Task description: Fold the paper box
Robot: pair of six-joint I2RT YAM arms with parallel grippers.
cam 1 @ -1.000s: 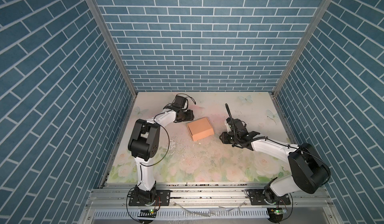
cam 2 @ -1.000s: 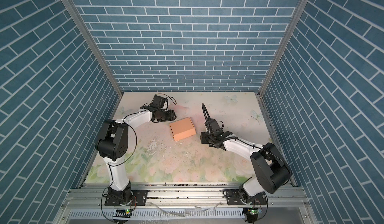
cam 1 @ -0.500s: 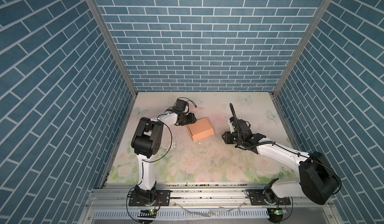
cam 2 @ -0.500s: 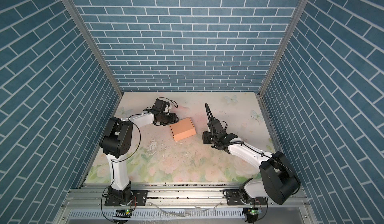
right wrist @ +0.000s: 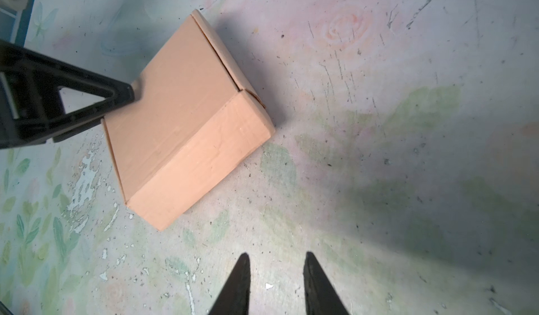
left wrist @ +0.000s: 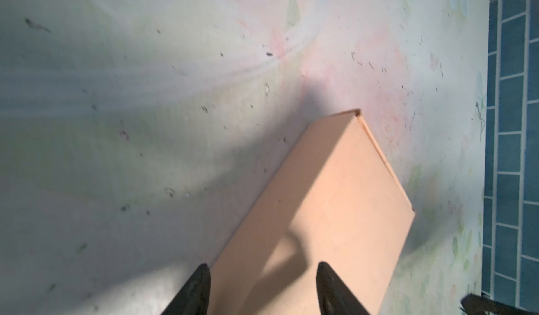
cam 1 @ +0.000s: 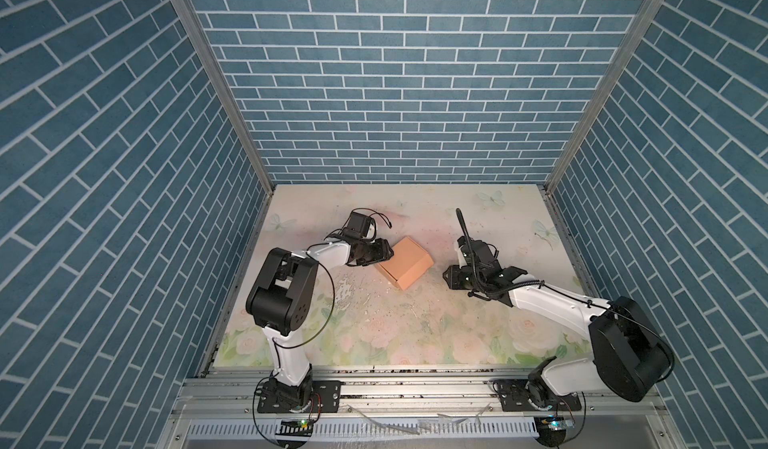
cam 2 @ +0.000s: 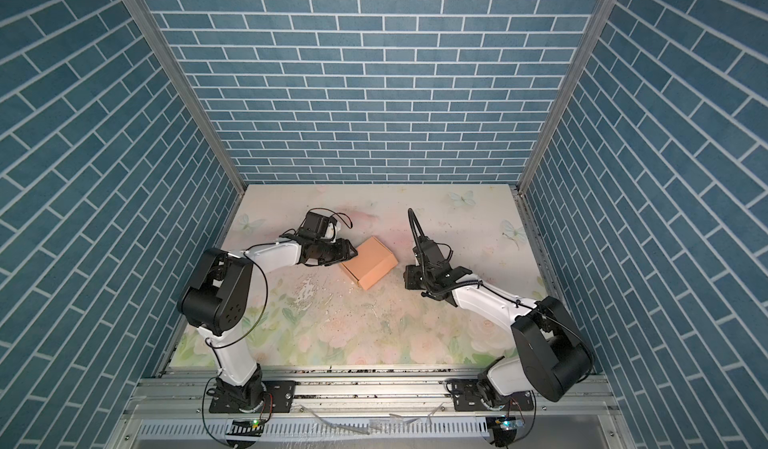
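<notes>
The paper box [cam 1: 405, 262] [cam 2: 370, 266] lies closed on the flowered mat, a peach-tan block turned at an angle. My left gripper [cam 1: 388, 251] [cam 2: 353, 253] is at the box's left corner, open. In the left wrist view my left gripper [left wrist: 262, 265] stands over the box [left wrist: 335, 211], one tip beside its edge and one above its top. In the right wrist view one of the left fingers [right wrist: 96, 83] touches the top of the box [right wrist: 175, 118] at that corner. My right gripper [cam 1: 449, 278] [cam 2: 408, 278] [right wrist: 275, 259] is open over bare mat, a little to the right of the box.
Blue brick walls close in the mat on three sides. A metal rail [cam 1: 415, 388] with both arm bases runs along the front. Worn white flaking [cam 1: 345, 293] marks the mat in front of the left gripper.
My left gripper has moved down and toward the front rail, to the box's corner. The right arm's elbow has swung out to the right while its gripper stays near the same spot. The box has turned a little.
</notes>
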